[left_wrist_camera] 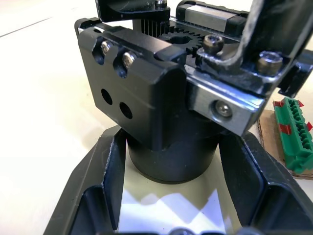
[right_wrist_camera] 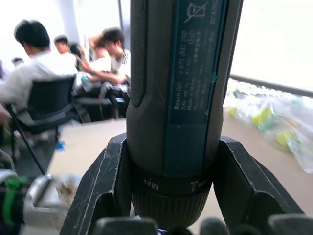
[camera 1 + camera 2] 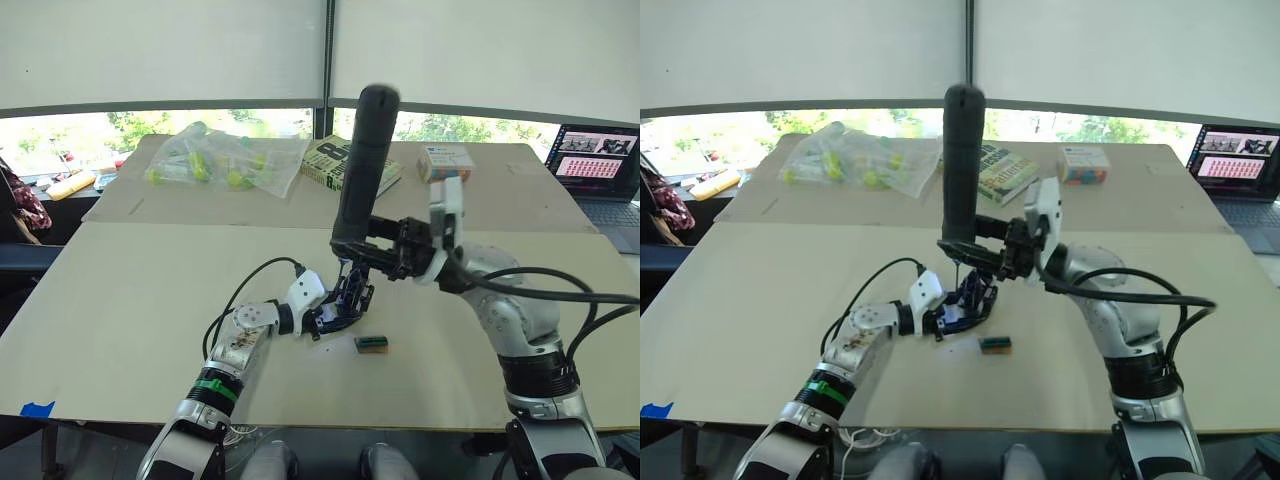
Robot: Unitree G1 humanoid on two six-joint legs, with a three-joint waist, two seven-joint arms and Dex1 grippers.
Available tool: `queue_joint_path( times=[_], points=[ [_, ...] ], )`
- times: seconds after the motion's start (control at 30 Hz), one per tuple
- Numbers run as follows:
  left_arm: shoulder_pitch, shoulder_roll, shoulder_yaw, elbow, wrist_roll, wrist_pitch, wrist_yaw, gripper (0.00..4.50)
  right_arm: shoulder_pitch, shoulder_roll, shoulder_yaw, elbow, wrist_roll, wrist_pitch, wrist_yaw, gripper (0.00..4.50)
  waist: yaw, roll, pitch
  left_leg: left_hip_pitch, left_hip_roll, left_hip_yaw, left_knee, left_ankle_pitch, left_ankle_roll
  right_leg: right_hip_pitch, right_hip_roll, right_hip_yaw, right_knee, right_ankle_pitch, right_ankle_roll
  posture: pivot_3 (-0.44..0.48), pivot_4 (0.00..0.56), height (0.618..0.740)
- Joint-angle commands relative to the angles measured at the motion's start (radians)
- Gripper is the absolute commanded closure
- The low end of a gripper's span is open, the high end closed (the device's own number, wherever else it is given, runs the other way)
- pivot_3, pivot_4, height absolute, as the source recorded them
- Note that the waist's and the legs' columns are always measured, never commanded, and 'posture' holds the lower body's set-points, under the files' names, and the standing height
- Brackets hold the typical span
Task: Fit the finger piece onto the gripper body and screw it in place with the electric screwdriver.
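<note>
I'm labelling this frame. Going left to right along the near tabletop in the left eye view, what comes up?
Left gripper → gripper body, with the electric screwdriver upright above it → small green-and-brown block → right gripper on the screwdriver.

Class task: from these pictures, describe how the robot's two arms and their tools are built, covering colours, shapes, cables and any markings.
Both arms are silver-grey metal with black joint bands. The left arm has a green band near the elbow and a thin looping black cable. The right arm carries thicker black cables. The left tool and right tool each have a white body and two black wedge-shaped fingers.
</note>
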Motion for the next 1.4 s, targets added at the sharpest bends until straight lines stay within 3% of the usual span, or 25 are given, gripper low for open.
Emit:
queue_joint_path(
  times=[0.03,0.23,0.3,0.4,0.53,0.67,0.77,0.87,0.93,1.03,1.13,1.3,1.4],
  points=[
    [0.029,-0.003,-0.033,0.063,0.036,0.018,0.028,2.22,-0.033,-0.015,-0.061,-0.059,0.073,-0.001,0.043,2.58,0.004,0.000,0.000,0.000,0.000,0.000,0.000,0.000,0.000,0.000,0.000,-0.001,0.000,0.000,0.000,0.000,0.150,0.740],
    [0.032,0.005,-0.024,0.074,0.020,0.015,0.028,2.22,-0.017,-0.044,-0.078,-0.145,0.140,0.052,0.048,2.58,0.003,-0.001,0.000,0.000,0.000,0.000,0.000,0.000,0.000,0.000,-0.001,0.000,0.000,0.000,0.000,0.000,0.150,0.740],
    [0.035,0.005,-0.016,0.070,0.020,0.008,0.047,1.18,-0.011,-0.062,-0.097,-0.184,0.180,0.083,0.034,2.58,0.003,-0.001,0.000,0.001,0.000,0.000,0.000,0.000,0.000,0.000,-0.001,0.000,0.001,0.000,0.000,0.000,0.150,0.740],
    [0.049,0.008,0.007,0.038,-0.002,0.022,0.062,0.07,-0.018,-0.108,-0.146,-0.256,0.272,0.145,-0.005,2.58,0.002,0.000,0.000,0.001,0.000,0.000,0.000,0.000,0.000,0.000,-0.002,0.000,0.000,0.000,0.000,0.000,0.150,0.740],
    [0.103,0.037,0.059,-0.080,-0.042,0.042,0.091,0.07,-0.048,-0.195,-0.220,-0.289,0.407,0.238,-0.067,2.58,-0.009,-0.002,0.003,0.000,0.002,0.000,0.000,0.000,0.000,0.000,-0.006,0.000,0.000,0.000,0.000,0.000,0.150,0.740],
    [0.212,0.155,0.112,-0.252,-0.109,0.116,0.033,0.07,-0.073,-0.378,-0.328,-0.189,0.490,0.351,-0.051,2.58,-0.024,-0.001,0.006,0.001,0.003,0.000,-0.004,0.000,0.000,-0.003,-0.007,0.001,0.000,0.000,-0.002,0.000,0.150,0.740],
    [0.283,0.258,0.153,-0.343,-0.176,0.140,-0.042,0.07,-0.085,-0.529,-0.356,-0.055,0.455,0.404,0.029,2.58,-0.027,0.000,0.006,0.002,0.004,0.000,-0.007,0.000,0.000,-0.003,-0.007,0.001,0.000,-0.003,-0.005,0.000,0.150,0.740],
    [0.350,0.365,0.235,-0.406,-0.282,0.119,-0.162,0.07,-0.069,-0.782,-0.232,0.183,0.247,0.436,0.194,2.58,-0.028,0.005,0.011,0.000,0.003,0.000,-0.008,0.000,0.000,-0.005,-0.008,0.001,-0.001,-0.007,-0.013,0.000,0.150,0.740],
    [0.371,0.406,0.293,-0.424,-0.343,0.073,-0.229,0.07,-0.091,-0.855,-0.110,0.287,0.099,0.418,0.230,2.58,-0.027,0.006,0.011,-0.001,0.003,0.002,-0.008,0.000,0.000,-0.007,-0.009,0.001,-0.002,-0.008,-0.014,0.000,0.150,0.740],
    [0.380,0.446,0.382,-0.422,-0.400,-0.022,-0.298,0.07,-0.204,-0.841,0.048,0.471,-0.082,0.430,0.234,2.58,-0.030,0.005,0.012,-0.007,0.002,0.004,-0.006,0.000,0.000,-0.014,-0.010,0.001,-0.002,-0.008,-0.014,0.000,0.150,0.740],
    [0.445,0.505,0.407,-0.469,-0.439,-0.017,-0.384,0.07,-0.271,-0.832,0.276,0.577,-0.309,0.425,0.338,2.58,-0.033,0.012,0.017,-0.014,0.002,0.006,-0.004,0.000,0.000,-0.019,-0.009,0.002,-0.001,-0.006,-0.013,0.000,0.150,0.740],
    [0.499,0.519,0.406,-0.527,-0.463,-0.021,-0.402,0.07,-0.372,-0.729,0.417,0.761,-0.515,0.410,0.360,2.58,-0.034,0.019,0.023,-0.017,0.001,0.011,-0.005,0.000,0.000,-0.025,-0.002,0.001,0.000,-0.001,-0.004,0.000,0.150,0.740],
    [0.520,0.511,0.409,-0.556,-0.469,-0.002,-0.379,0.07,-0.362,-0.695,0.479,0.828,-0.628,0.345,0.369,2.58,-0.028,0.020,0.023,-0.022,0.001,0.012,-0.003,0.001,-0.001,-0.032,0.000,0.000,0.002,0.001,-0.002,0.000,0.150,0.740]
  ],
)
